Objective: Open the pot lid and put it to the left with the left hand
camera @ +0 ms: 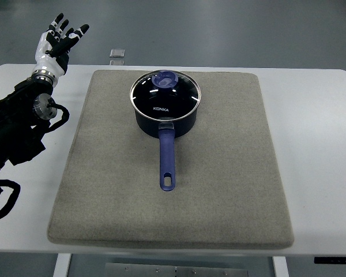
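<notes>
A dark blue saucepan (pixel 161 124) stands on the grey mat (pixel 219 173), its long blue handle (pixel 166 160) pointing toward the near edge. A glass lid (pixel 173 99) with a steel rim and a blue knob (pixel 165 80) sits closed on the pot. My left hand (pixel 60 37) hovers far to the left of the pot, over the table's back left corner, with its fingers spread and nothing in them. The left arm (pixel 17 127) comes in from the left edge. The right arm does not show.
The mat lies on a white table (pixel 311 104). A small grey object (pixel 117 54) lies at the table's far edge, left of the pot. Black cables (pixel 3 199) loop beside the left arm near the table's left side.
</notes>
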